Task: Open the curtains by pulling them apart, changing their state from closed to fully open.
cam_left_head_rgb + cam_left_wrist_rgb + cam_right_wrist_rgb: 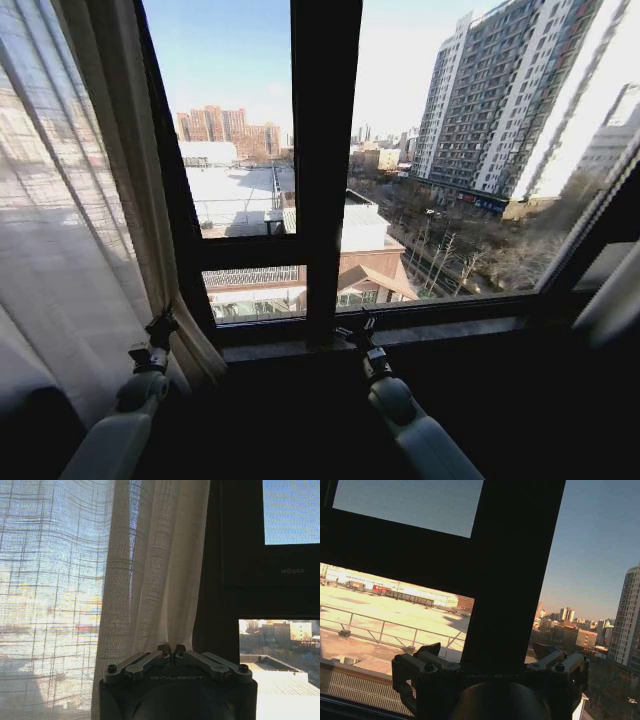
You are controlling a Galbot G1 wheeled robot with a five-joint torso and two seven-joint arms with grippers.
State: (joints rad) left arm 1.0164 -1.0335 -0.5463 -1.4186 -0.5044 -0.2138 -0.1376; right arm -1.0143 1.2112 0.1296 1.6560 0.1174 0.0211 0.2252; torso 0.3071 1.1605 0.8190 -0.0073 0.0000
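Hanging at the window's left side, the curtain [70, 230] is sheer white w/ a cream bunched edge [155, 570] beside the dark window frame [325, 160]. Left gripper [171, 650] is pinched closed on that bunched edge, low down. Right gripper [487, 655] is spread open w/ nothing held, facing the frame's centre bar, well apart from the curtain.

Pale grey-white rounded arm shells are seen, ending in black wrists. Each claw [172, 650] has silver metal linkage bars, dark screws, and "GALBOT" lettering.
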